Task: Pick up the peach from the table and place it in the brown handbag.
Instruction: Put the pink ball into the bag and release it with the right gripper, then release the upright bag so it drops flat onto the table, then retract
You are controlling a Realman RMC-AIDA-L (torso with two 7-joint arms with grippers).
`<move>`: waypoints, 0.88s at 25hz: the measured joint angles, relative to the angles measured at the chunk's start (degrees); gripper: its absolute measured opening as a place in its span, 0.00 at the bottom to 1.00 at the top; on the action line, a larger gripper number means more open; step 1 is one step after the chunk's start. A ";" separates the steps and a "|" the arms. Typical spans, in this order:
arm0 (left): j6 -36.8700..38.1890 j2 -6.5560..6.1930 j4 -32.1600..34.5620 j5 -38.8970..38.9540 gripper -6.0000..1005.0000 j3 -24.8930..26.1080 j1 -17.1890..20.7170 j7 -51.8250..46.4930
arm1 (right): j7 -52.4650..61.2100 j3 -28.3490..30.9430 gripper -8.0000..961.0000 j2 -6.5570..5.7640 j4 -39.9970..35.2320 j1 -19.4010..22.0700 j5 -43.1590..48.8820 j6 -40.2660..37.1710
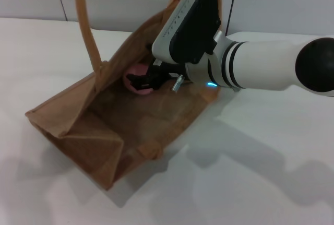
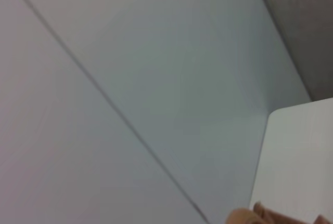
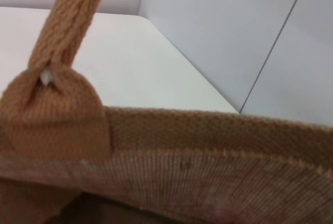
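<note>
The brown handbag [image 1: 104,126] lies open on the white table [image 1: 261,173], with its mouth facing me. My right gripper [image 1: 147,82] reaches into the bag's far end. Its black fingers [image 1: 142,82] are open at the pink peach [image 1: 136,70], which is inside the bag against the far wall. The fingers and the wrist hide part of the peach. The right wrist view shows only the bag's woven rim [image 3: 208,130] and a handle [image 3: 67,26] close up, and no peach. My left arm and gripper are out of view.
One long handle of the bag stands up at the back. A grey panelled wall [image 1: 292,0] runs behind the table. The left wrist view shows the wall [image 2: 156,78], a table corner [image 2: 302,151] and a bit of tan handle [image 2: 244,216].
</note>
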State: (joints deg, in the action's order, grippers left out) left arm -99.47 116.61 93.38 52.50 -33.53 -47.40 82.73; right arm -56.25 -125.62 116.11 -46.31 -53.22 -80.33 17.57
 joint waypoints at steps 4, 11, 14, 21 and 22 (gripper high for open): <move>1.31 -0.16 0.00 -0.61 0.13 1.09 2.21 0.42 | 0.17 2.11 0.92 -0.19 -0.73 0.37 0.17 3.58; 5.77 -0.21 -0.20 -1.40 0.13 1.80 6.63 1.01 | 2.83 15.04 0.92 -1.59 -4.73 5.55 9.52 15.39; 8.14 -0.14 -1.11 -1.21 0.13 3.32 8.14 1.09 | 7.95 20.98 0.92 -1.80 -9.75 9.71 21.51 17.86; 11.52 0.18 -6.69 -0.72 0.13 6.99 9.27 1.50 | 15.53 28.70 0.91 -0.29 -23.84 20.21 44.24 14.94; 11.99 0.20 -7.61 -0.58 0.13 7.36 9.34 1.69 | 15.89 28.71 0.91 -0.26 -24.55 21.27 45.55 12.78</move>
State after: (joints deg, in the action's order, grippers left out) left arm -87.48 116.81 85.77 51.92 -26.17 -38.05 84.41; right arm -40.36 -96.92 115.85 -70.86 -31.95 -34.79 30.34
